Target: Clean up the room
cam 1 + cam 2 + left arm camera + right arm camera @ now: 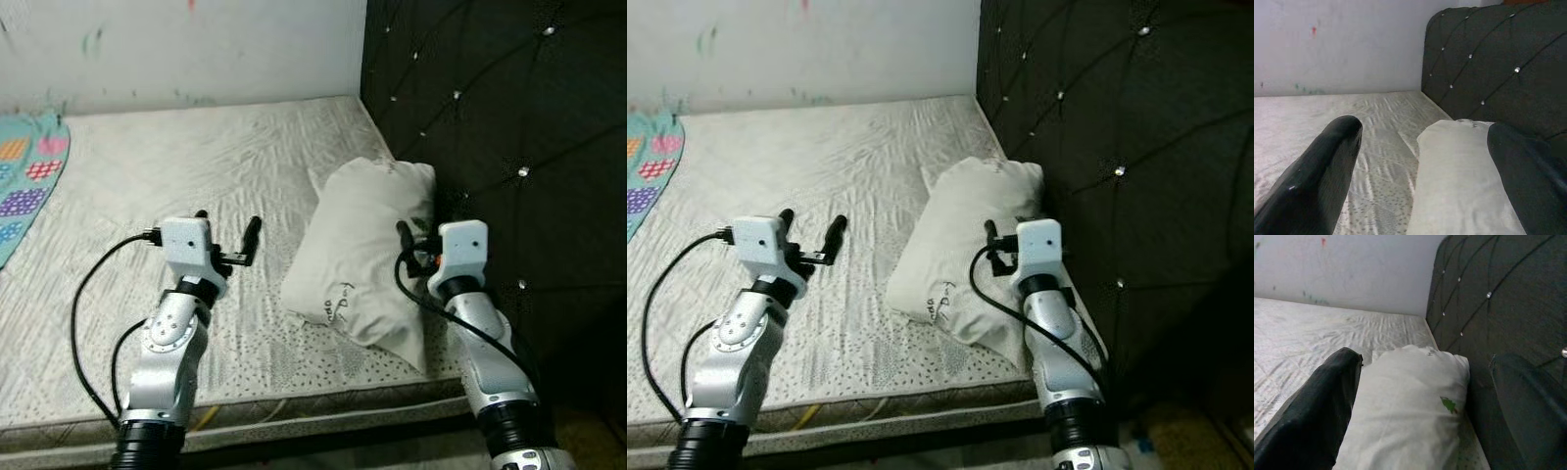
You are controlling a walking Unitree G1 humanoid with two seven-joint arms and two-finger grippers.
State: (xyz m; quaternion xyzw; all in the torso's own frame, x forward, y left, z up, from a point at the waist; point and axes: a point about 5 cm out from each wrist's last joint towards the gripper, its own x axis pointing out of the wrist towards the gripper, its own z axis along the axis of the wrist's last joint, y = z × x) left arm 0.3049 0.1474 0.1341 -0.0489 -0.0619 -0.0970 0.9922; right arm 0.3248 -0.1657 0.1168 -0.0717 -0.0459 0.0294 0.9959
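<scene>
Pillow (367, 250): white, small print, lying on bare mattress (196, 176) against dark tufted headboard (509, 117), near the bed's front edge. Judged soft, light, bulky; likely to sag and fold when lifted; best taken at a corner or pinched along a side edge, ideally from both sides.

Left gripper (227, 232): fingers wide apart, nothing held, hovering over mattress just beside pillow.

Right gripper (1415, 411): fingers wide apart, hovering above pillow's headboard side; not clamped.

Patterned blanket (29, 176): far left edge.
</scene>
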